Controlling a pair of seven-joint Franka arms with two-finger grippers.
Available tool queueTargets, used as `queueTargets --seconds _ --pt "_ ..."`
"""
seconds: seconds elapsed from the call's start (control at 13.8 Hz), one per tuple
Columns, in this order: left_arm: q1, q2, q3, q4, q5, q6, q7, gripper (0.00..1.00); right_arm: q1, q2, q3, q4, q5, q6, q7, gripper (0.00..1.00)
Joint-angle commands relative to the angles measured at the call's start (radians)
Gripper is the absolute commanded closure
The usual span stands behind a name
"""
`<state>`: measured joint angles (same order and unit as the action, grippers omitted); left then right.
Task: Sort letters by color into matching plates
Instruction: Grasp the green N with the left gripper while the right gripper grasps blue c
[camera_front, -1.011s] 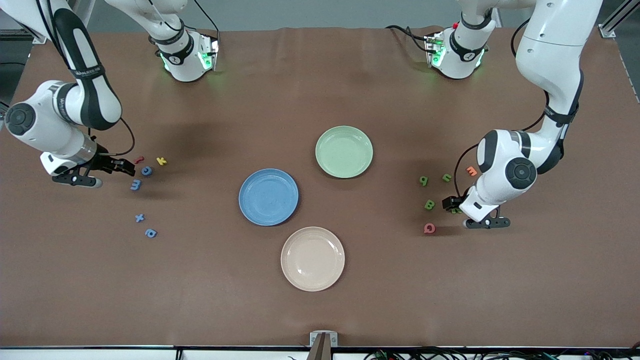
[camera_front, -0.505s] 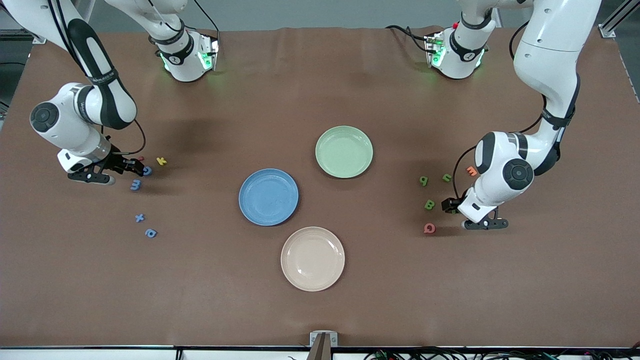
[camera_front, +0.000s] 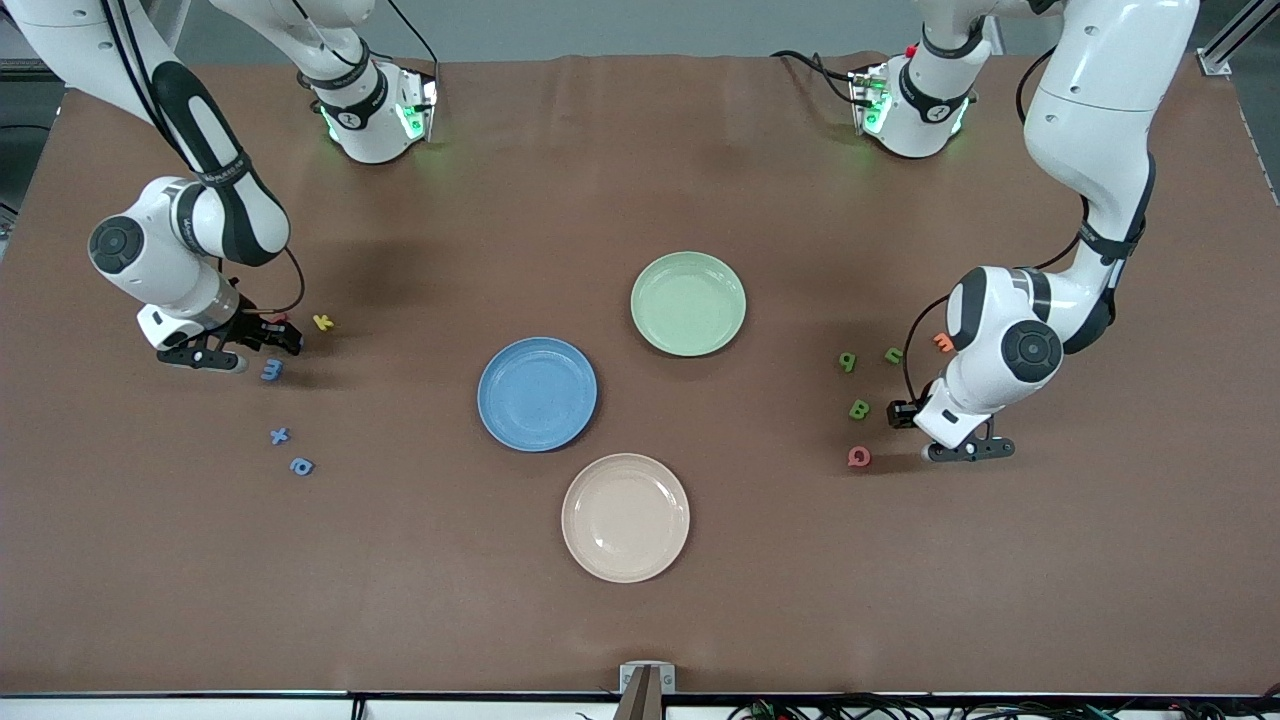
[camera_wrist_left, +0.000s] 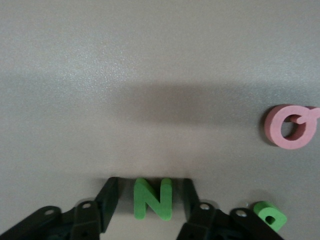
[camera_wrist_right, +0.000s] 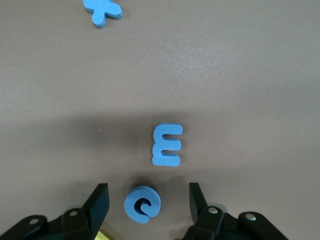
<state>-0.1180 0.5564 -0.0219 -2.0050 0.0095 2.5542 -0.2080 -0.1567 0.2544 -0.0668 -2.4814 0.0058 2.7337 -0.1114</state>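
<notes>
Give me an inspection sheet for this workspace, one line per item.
Surface: brown table.
Job's things: blue plate and green plate both without letters. Blue letters toward the right arm's end, green letters toward the left arm's end.
Clutter: beige plate; yellow letter, orange letter, pink letter.
Grippers: left gripper low at the table, jaws either side of a green N. Right gripper low, jaws open around a blue curled letter, not touching it.
Cables: black cables along the table's near edge.
Surroundings: grey floor, metal frame parts.
</notes>
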Motion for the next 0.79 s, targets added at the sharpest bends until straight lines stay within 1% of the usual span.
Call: queueTargets --seconds 0.0,0.29,0.43,0.58,0.72 --pt "-0.005 0.008 0.004 0.003 0.02 0.009 -0.027 0.6 -0.001 0.008 0.005 -0.008 -0.009 0.014 -0.005 0.27" --pt "-0.006 0.007 0.004 0.006 0.02 0.009 -0.027 0.79 -0.001 0.031 0.007 -0.014 -0.009 0.031 -0.005 0.27" --pt "-0.008 -0.004 0.004 0.011 0.02 0.004 -0.027 0.83 0.002 0.031 0.007 -0.016 -0.009 0.031 -0.002 0.27" --pt "-0.009 -0.045 0.002 0.009 0.02 -0.009 -0.028 0.84 0.005 0.031 0.008 -0.024 -0.007 0.031 0.001 0.28" --pt "-0.015 -0.091 -0.01 0.011 0.018 -0.072 -0.03 0.84 0.005 0.031 0.008 -0.028 -0.007 0.031 0.001 0.3"
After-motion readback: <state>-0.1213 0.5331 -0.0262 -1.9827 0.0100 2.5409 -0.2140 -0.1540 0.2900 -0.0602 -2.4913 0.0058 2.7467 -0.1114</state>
